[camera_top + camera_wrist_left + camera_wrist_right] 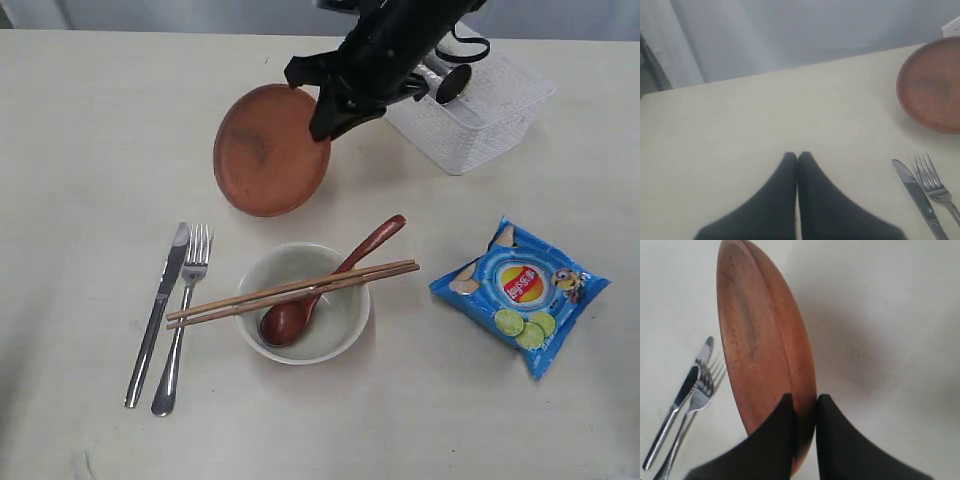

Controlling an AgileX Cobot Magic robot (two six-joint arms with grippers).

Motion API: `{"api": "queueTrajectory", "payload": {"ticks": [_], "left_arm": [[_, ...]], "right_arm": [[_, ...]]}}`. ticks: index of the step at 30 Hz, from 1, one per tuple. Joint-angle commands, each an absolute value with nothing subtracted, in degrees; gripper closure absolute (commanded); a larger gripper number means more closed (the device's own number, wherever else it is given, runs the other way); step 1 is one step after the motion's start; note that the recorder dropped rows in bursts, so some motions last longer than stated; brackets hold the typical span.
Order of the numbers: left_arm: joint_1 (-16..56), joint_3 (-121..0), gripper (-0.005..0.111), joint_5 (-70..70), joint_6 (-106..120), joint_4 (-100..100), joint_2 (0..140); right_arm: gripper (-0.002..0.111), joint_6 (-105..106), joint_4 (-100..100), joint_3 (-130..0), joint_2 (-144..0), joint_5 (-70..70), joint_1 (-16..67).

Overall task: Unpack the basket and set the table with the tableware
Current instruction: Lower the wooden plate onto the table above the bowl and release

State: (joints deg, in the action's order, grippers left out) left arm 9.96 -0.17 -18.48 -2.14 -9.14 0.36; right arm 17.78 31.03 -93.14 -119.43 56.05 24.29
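Basket (pixel 492 128) holding cup (pixel 447 80), spoon (pixel 330 285) in bowl (pixel 300 358), right gripper (pixel 804 401) pinching plate (pixel 265 150), left gripper (pixel 797 156) closed

Bare table (pixel 80 150) lies open left of the plate (pixel 265 150); the bowl (pixel 345 325), seemingly close below, blocks there.

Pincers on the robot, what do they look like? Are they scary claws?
Not claws! The left pincer and the right pincer each have two smooth black fingers, wide at the base and narrowing to rounded tips. The right arm is chunky and black too, with a thin black cable looping beside it. No markings show.
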Motion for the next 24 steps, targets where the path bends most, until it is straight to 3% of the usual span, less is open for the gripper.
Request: {"api": "queueTrajectory", "payload": {"ticks": [1, 18, 24], "left_arm": [[10.1, 0.0, 0.107, -18.6, -2.5, -9.2, 0.0], [10.1, 0.0, 0.107, -18.6, -2.5, -9.2, 0.0], [10.1, 0.0, 0.107, -18.6, -2.5, -9.2, 0.0]], "right_arm": [[0.109, 13.3, 23.2, -93.2, -119.6, 56.2, 24.2], [0.108, 4.5, 16.4, -93.2, -122.2, 53.2, 24.2], [0.081, 4.2, 16.1, -93.2, -124.2, 54.3, 24.2]]}}
